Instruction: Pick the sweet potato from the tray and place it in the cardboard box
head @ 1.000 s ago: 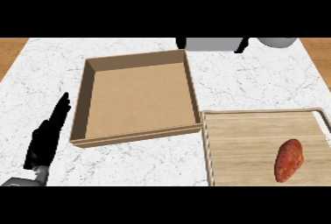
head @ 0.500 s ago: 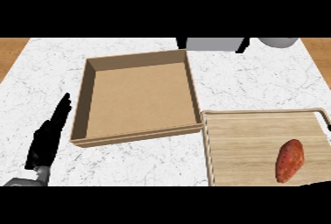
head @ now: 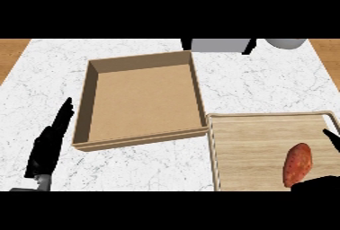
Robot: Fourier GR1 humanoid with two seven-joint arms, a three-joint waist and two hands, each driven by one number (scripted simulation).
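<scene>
The reddish-brown sweet potato (head: 297,164) lies on the wooden tray (head: 259,143) at the lower right, towards the tray's right side. My right hand (head: 317,183) shows as a dark shape at the lower right corner just below the potato. One straight finger (head: 330,134) rises at the right edge beyond it. The hand is open and the potato lies free on the tray. The open cardboard box (head: 143,105) sits left of the tray with nothing inside. My left hand (head: 50,143) rests open at the left, fingers straight, beside the box's left wall.
A grey container (head: 218,45) and a pale round vessel (head: 285,43) stand at the counter's far edge. The tray's left rim touches the box's near right corner. White marble counter (head: 266,85) lies between the box and the far objects.
My right hand has come into view at the lower right, around the sweet potato's end. The left hand, box, tray and potato have not moved.
</scene>
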